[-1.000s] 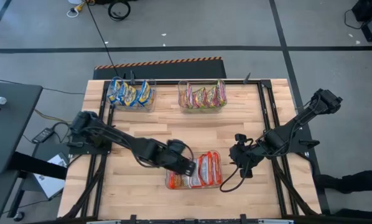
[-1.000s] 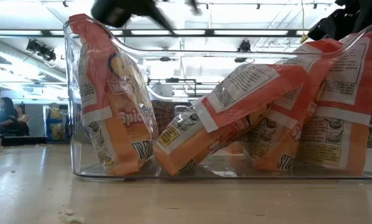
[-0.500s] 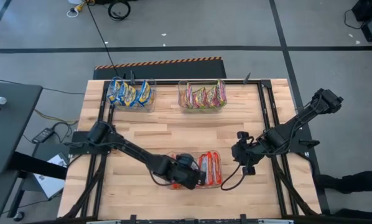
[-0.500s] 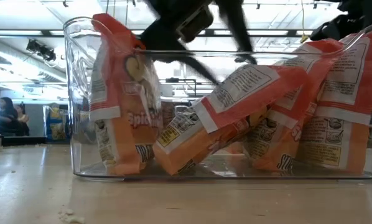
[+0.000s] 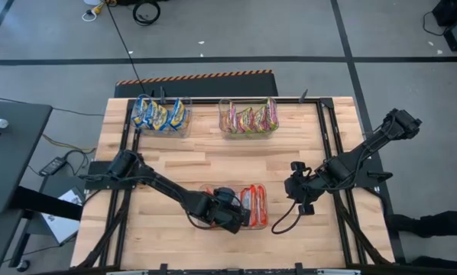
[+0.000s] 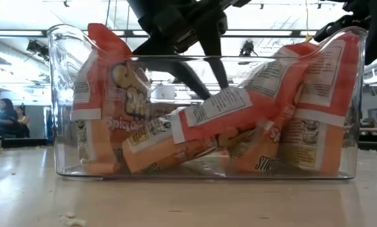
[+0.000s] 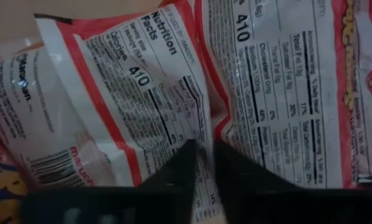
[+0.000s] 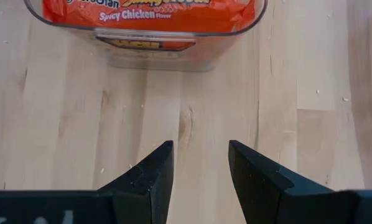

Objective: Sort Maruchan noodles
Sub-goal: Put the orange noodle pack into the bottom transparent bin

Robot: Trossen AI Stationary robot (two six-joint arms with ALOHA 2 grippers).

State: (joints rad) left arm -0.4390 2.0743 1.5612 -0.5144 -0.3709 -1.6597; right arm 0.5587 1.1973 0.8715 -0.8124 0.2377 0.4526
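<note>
Near bin (image 5: 213, 221): clear plastic, front of table (image 5: 175, 168); red noodle packets (image 6: 239, 113) inside, some upright, some slumped.
Left gripper (image 7: 201, 168): down inside near bin, fingers pinched nearly together on edge of one red packet (image 7: 142, 93).
Right gripper (image 8: 198, 171): waiting just beside near bin, above bare wood, fingers apart, holding nothing.
Blue packets (image 5: 160, 114) and green-pink packets (image 5: 249, 118): in two far bins.
Risks: thin edge grip likely to slip or tear wrapper; leaning neighbours may drag along; light bin may shift.
Hidden: left fingertips behind arm from above; packet count unclear.
</note>
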